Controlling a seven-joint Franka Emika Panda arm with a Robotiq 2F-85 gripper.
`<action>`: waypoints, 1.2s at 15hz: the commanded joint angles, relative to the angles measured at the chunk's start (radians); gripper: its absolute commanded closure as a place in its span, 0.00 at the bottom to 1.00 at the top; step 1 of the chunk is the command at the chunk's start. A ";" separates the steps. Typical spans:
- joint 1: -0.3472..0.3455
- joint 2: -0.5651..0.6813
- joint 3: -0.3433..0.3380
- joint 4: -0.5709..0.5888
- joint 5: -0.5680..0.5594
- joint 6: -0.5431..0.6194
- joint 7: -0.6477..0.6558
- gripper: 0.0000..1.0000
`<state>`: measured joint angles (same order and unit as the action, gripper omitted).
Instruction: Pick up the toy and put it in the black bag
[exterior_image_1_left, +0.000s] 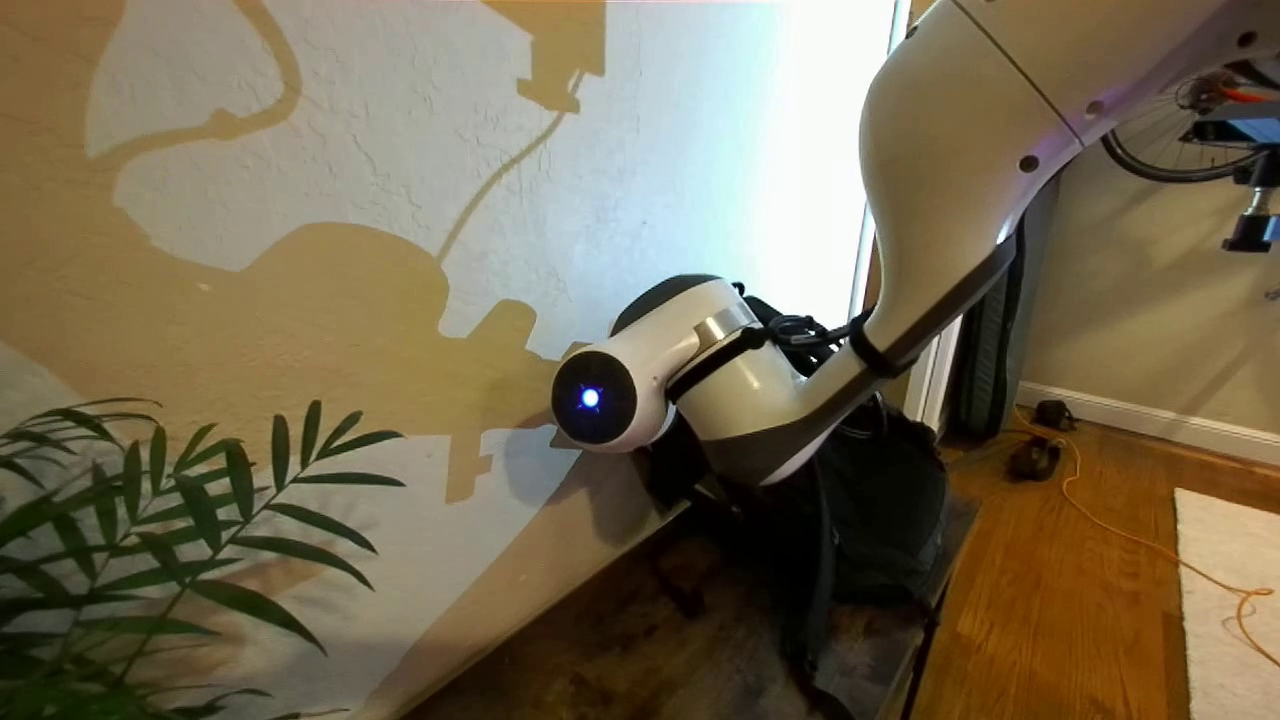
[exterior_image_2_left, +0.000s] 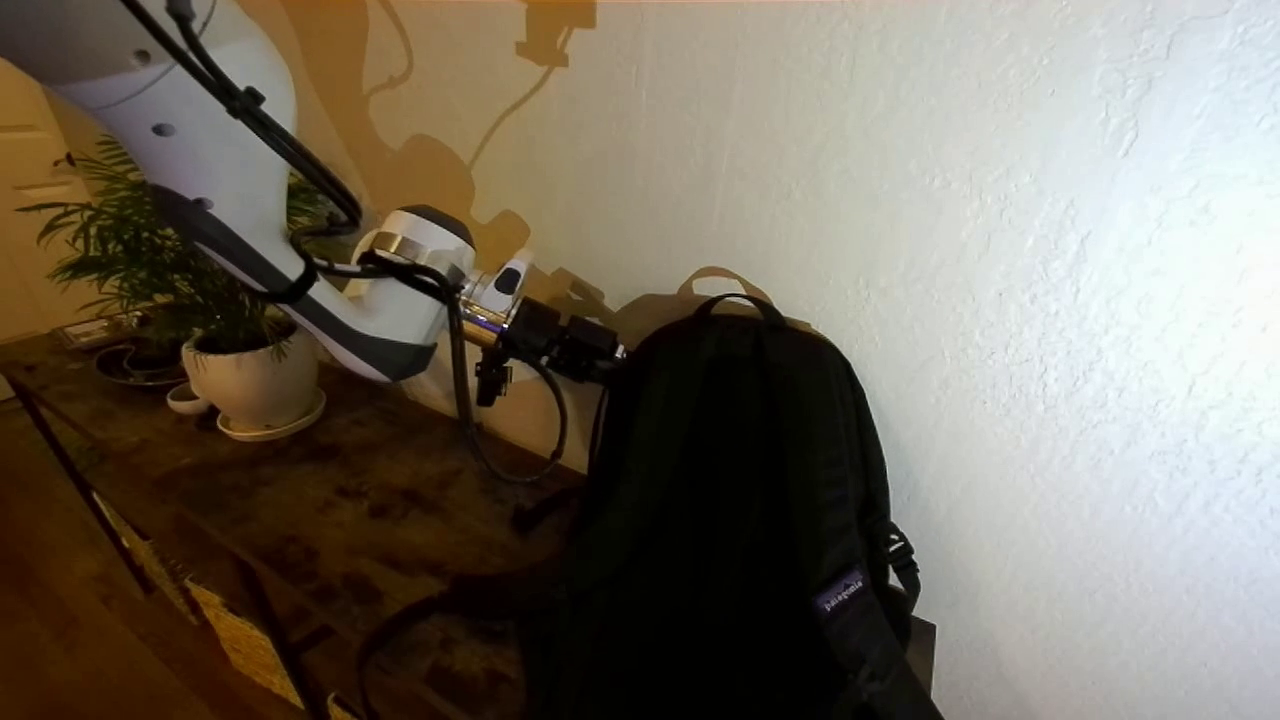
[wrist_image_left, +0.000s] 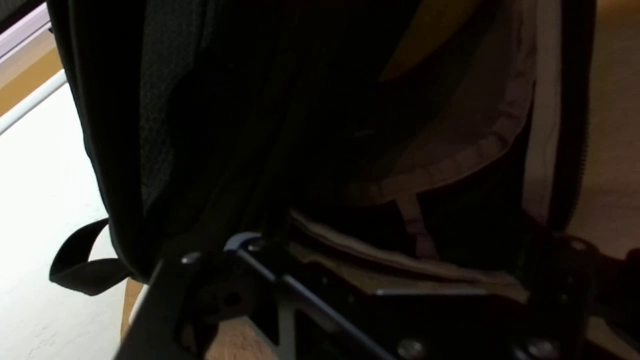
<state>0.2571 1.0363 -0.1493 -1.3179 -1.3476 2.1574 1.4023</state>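
Note:
The black bag (exterior_image_2_left: 720, 500) stands upright against the wall in an exterior view; it is partly behind the arm in an exterior view (exterior_image_1_left: 890, 520). In the wrist view the bag (wrist_image_left: 115, 140) is unzipped, with its dark inside and pale seams ahead of the gripper. My gripper (exterior_image_2_left: 612, 362) is at the upper side of the bag, its tips hidden behind the bag's edge. In the wrist view the gripper (wrist_image_left: 400, 250) has its fingers wide apart with nothing seen between them but bag lining. The toy is not clearly in view. A dim orange-yellow patch inside the bag cannot be identified.
The wall (exterior_image_2_left: 1050, 350) rises close behind the bag and gripper. A potted plant (exterior_image_2_left: 255, 375) stands on the brown wooden table (exterior_image_2_left: 330, 520); its leaves also show in an exterior view (exterior_image_1_left: 200, 520). A bag strap (exterior_image_1_left: 820, 580) lies over the table.

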 joint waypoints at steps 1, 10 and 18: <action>-0.025 -0.085 0.070 -0.066 0.044 -0.016 -0.001 0.00; -0.049 -0.245 0.218 -0.183 0.441 0.002 -0.151 0.00; -0.055 -0.431 0.240 -0.361 0.884 -0.008 -0.499 0.00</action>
<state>0.2225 0.7311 0.0766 -1.5395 -0.5961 2.1503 1.0201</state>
